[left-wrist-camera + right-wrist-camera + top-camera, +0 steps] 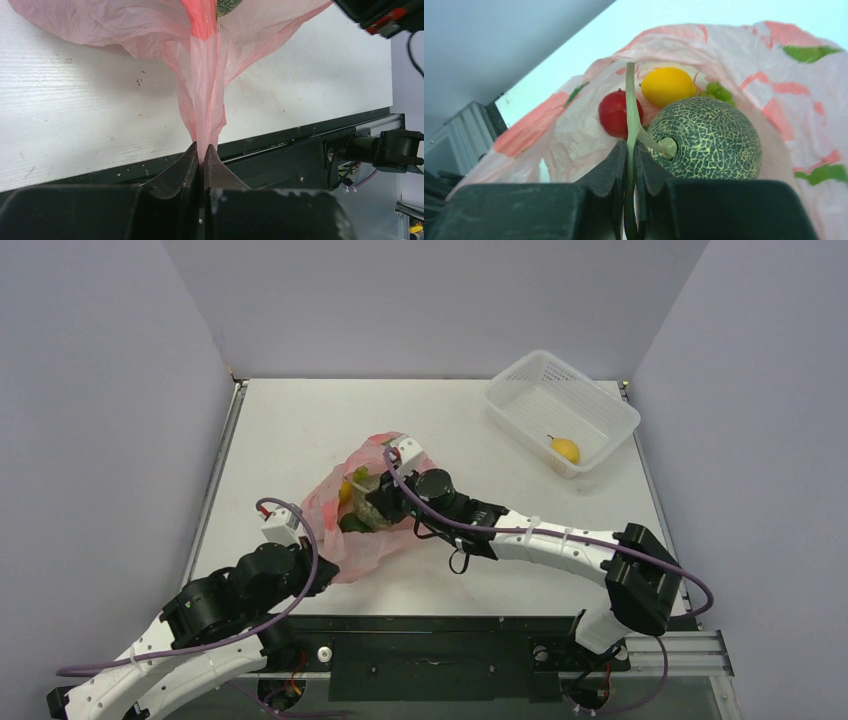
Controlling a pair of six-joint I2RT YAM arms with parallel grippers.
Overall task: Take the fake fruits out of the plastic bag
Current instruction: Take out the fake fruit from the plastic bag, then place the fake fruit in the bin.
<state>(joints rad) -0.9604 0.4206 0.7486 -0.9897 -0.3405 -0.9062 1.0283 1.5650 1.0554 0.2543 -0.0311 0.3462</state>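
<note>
No text, label, brand, number or sign can be read; the plastic bag (345, 550) bears only red and green prints

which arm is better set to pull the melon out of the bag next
Right. The right claw is inside the plastic bag, shut on the stem of the melon; the left claw pinches the bag's plastic.

The left arm (215, 605) and right arm (560, 545) have white links and black joints; a purple cable (312, 540) trails along each. Their fingers (611, 170) are matte black.
</note>
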